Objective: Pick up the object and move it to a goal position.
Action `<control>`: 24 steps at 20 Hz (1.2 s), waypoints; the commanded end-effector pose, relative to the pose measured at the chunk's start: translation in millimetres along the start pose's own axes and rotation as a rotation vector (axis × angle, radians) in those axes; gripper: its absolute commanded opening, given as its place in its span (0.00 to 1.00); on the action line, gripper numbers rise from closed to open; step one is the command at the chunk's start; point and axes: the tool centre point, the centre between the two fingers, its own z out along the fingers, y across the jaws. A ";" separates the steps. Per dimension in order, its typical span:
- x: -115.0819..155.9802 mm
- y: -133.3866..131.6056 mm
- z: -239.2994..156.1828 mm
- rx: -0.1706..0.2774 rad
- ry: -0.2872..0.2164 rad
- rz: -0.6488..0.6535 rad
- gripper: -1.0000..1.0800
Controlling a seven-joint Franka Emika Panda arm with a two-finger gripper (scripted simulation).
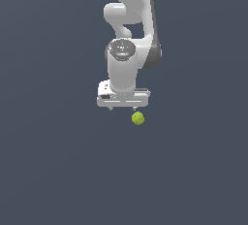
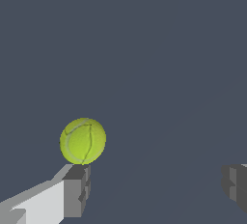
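The white two-fingered gripper [image 2: 154,189] stood wide, holding nothing. The small yellow-green seamed ball [image 2: 83,141] lay off-centre, beyond one grey fingertip [image 2: 77,189], at five o'clock of the hand in the exterior view. The jaws likely needed recentring before they could close.

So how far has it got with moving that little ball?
Early. Done: the arm has brought its gripper near the tennis ball. In hand: lining up; the jaws stand wide apart, and in the wrist view the ball sits off one fingertip, not between them. Left: grasping, lifting, carrying.

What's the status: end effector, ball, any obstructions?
End effector open, holding nothing. Ball free on the surface, just beyond one fingertip, not between the fingers. No obstruction in view.
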 end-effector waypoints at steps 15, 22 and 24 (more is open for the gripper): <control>-0.5 12.6 2.9 -0.018 -0.023 -0.001 0.96; -2.1 -10.6 18.3 -0.015 -0.003 0.016 0.96; -3.4 -21.5 25.4 -0.013 0.006 0.025 0.96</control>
